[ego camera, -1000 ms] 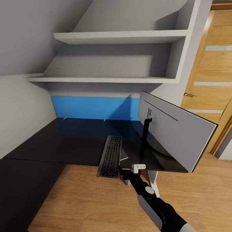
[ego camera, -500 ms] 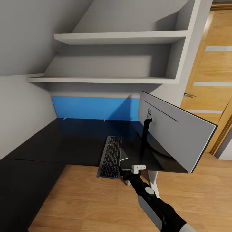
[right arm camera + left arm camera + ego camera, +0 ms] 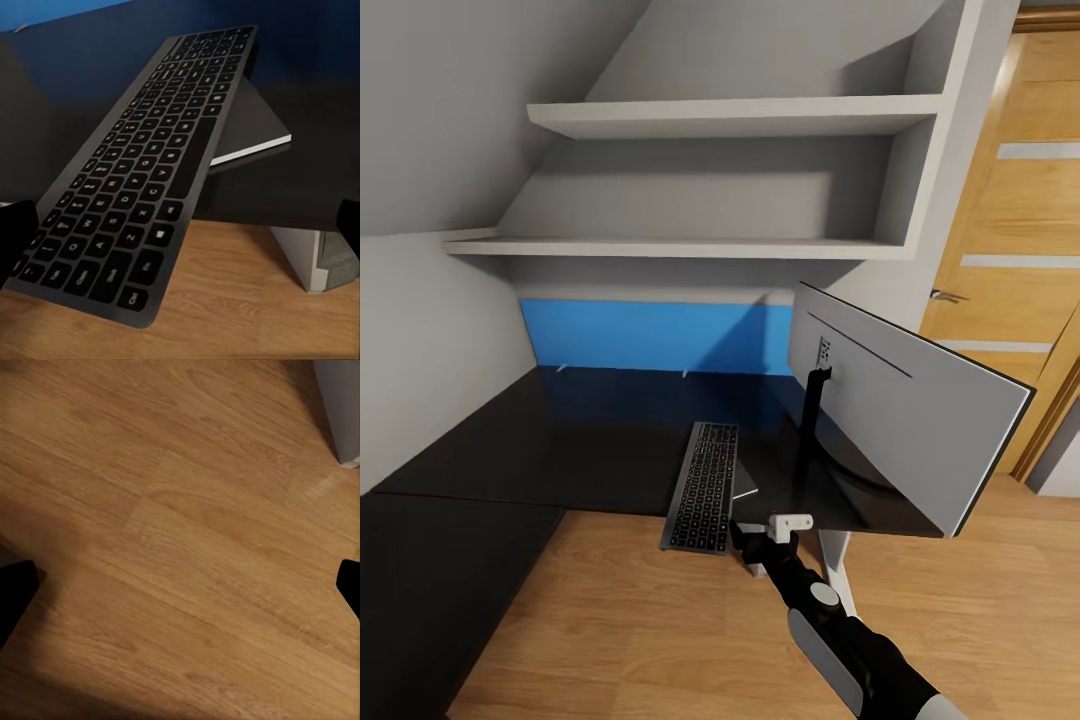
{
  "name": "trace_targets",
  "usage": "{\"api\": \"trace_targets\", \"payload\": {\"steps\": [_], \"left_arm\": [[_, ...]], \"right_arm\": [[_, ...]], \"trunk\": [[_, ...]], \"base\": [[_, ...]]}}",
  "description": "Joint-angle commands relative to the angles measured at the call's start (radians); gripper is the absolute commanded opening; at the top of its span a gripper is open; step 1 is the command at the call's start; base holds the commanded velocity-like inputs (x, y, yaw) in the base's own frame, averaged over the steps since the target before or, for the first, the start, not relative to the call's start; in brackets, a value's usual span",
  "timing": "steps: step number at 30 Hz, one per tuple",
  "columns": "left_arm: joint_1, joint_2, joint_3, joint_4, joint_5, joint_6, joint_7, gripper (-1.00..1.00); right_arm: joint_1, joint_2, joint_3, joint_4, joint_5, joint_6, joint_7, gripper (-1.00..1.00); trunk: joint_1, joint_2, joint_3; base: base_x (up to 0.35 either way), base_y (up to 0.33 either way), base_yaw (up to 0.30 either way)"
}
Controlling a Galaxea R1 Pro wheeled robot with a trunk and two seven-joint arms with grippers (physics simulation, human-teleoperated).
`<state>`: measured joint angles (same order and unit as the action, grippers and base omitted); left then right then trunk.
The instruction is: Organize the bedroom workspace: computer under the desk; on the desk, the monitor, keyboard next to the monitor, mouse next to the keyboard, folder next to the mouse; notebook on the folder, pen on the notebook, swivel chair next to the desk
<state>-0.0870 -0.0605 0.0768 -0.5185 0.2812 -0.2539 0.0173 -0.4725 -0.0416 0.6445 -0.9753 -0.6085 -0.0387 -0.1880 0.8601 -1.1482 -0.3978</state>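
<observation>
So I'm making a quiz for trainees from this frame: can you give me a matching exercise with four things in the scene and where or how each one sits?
Things:
1. keyboard
2. monitor
3. notebook
4. right gripper

States:
A. stands on the desk with its grey back toward the camera
B. lies flat on the desk, partly under something else
C. hovers over the wood floor just off the desk's near edge
D. rests on the desk with its near end sticking out past the edge

Pairs: 1-D, 2-A, 3-B, 4-C
</observation>
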Motion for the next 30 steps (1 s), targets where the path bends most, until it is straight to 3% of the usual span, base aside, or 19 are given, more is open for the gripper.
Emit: {"api": "trace_targets", "payload": {"steps": [1, 17, 30], "left_arm": [[0.0, -0.001, 0.001, 0.0, 0.006, -0.002, 0.0, 1.0], [0.0, 0.0, 0.001, 0.0, 0.006, -0.002, -0.001, 1.0], [0.0, 0.001, 0.0, 0.0, 0.006, -0.002, -0.001, 1.0]], "right_arm": [[-0.001, -0.001, 0.006, -0.001, -0.011, -0.004, -0.008, 1.0], [-0.001, 0.0, 0.006, 0.003, -0.012, -0.004, -0.007, 1.0], [-0.001, 0.0, 0.006, 0.004, -0.012, -0.004, -0.006, 1.0]], "trunk": [[0.0, -0.001, -0.001], [0.0, -0.001, -0.001], [0.0, -0.001, -0.001]], "base": [[0.0, 0.0, 0.0], [0.0, -0.014, 0.0], [0.0, -0.243, 0.0]]}}
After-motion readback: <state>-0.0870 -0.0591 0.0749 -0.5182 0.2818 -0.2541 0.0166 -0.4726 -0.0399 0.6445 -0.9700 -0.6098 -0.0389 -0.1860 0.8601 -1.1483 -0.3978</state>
